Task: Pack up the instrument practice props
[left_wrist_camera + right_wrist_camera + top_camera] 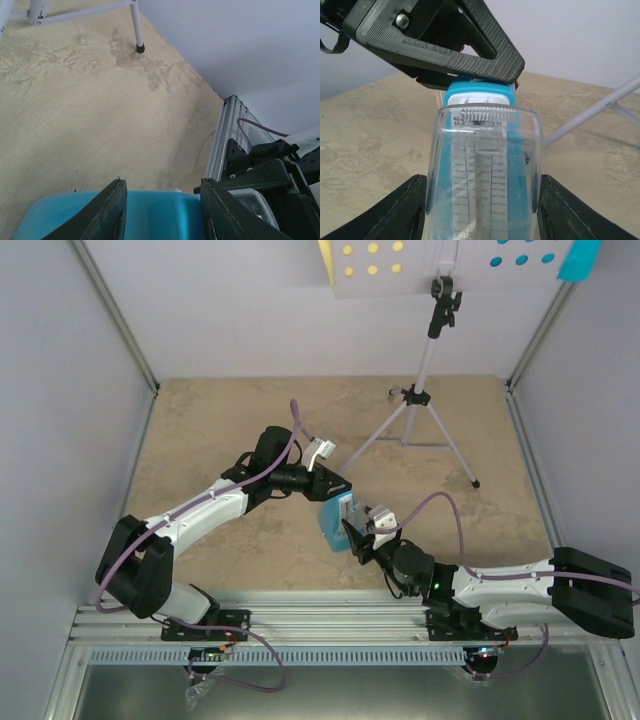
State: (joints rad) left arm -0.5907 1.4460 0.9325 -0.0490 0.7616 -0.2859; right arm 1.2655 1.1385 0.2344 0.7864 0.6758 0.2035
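I couldn't tell if the left gripper [162, 186] gripped the metronome [334, 518] whose clear cover my right gripper [482, 210] clamped; opposing pulls risked popping that cover [485, 150].

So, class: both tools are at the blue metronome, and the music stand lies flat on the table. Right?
No: the music stand stands upright on its tripod, as the top external view shows. The left tool and right tool are indeed at the blue metronome.
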